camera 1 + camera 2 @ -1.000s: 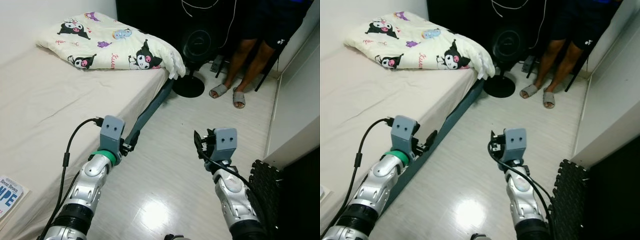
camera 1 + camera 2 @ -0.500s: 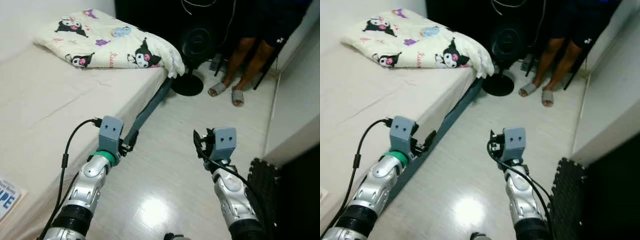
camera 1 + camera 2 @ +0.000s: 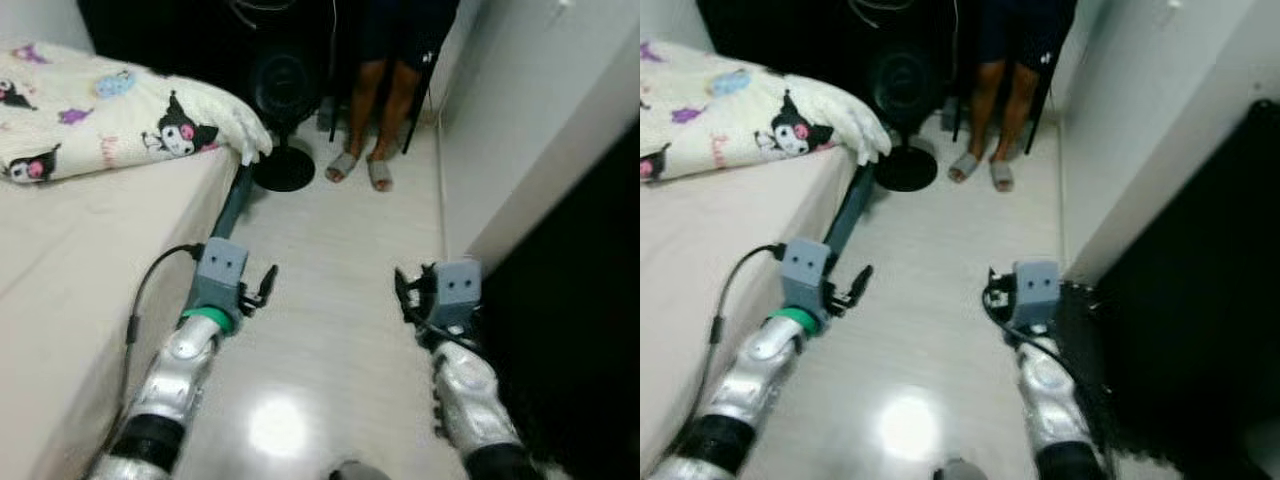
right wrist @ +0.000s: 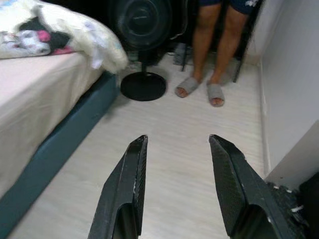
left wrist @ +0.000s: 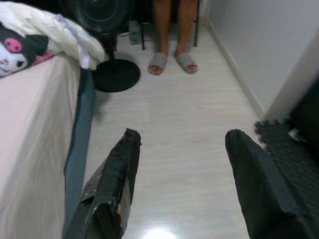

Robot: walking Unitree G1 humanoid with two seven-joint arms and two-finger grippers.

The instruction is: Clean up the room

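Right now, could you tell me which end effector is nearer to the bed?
Left. The left end effector hangs just beside the bed edge; the right end effector is across the floor, by the wall.

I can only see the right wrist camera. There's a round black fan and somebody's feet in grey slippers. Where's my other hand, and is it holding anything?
Observer: The left gripper hangs over the pale wooden floor, beside the blue-grey side of the bed. It is open and holds nothing.
Operator: What's on my right side?
Observer: A black foam floor mat lies along the white wall, just right of the right gripper.
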